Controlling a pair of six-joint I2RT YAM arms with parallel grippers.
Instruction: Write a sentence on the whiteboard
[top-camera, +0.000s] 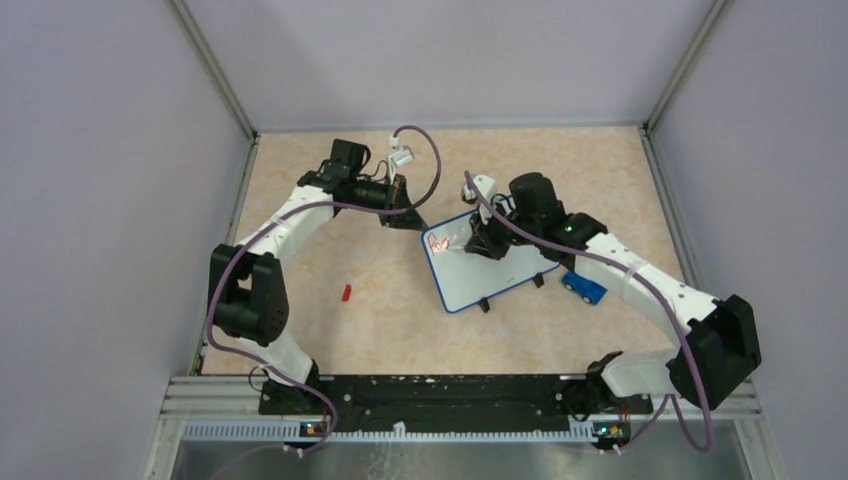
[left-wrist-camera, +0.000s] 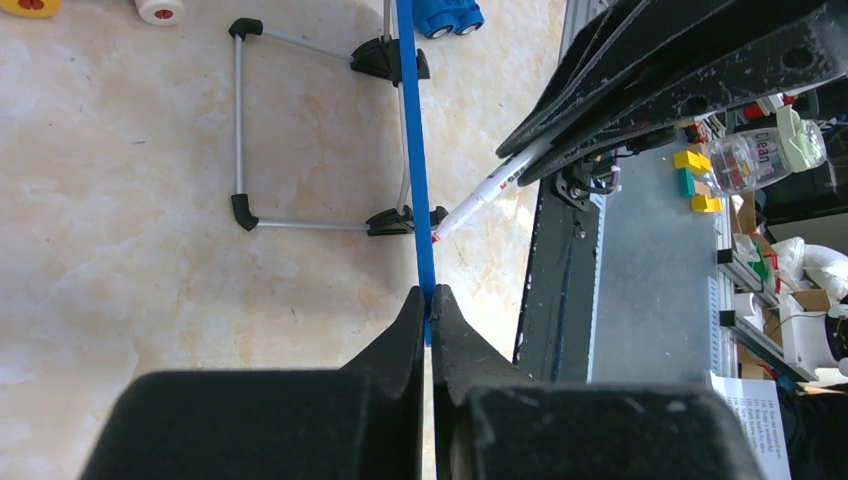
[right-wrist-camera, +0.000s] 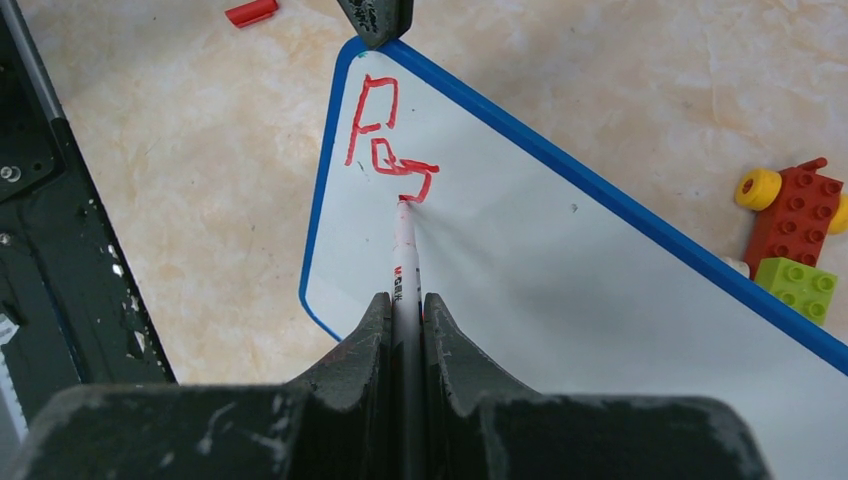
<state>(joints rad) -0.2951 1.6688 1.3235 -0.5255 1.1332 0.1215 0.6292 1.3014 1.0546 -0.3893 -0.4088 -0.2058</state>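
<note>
Right gripper (right-wrist-camera: 405, 300) clamped narrow on marker (right-wrist-camera: 404, 245), tip pointing up-frame onto sentence (right-wrist-camera: 383, 135); left gripper (left-wrist-camera: 430, 295) pinched shut on whiteboard (left-wrist-camera: 412, 150) rim.

There are one whiteboard (top-camera: 492, 282), one marker (right-wrist-camera: 405, 250), one red cap (top-camera: 346, 293), and one blue toy car (top-camera: 583, 288).

Left arm (top-camera: 285, 215) reaching forward, left gripper (left-wrist-camera: 430, 298) pinched tight, right arm (top-camera: 640, 275) angled inward, right gripper (right-wrist-camera: 405, 300) clamped

My left arm (top-camera: 290, 215) and right arm (top-camera: 640, 275) wear white shells with black joint housings, a purple cable (top-camera: 432, 160) looping along each. On my screen the right gripper (right-wrist-camera: 405, 305) has black, white-flecked fingers (right-wrist-camera: 340, 380).
</note>
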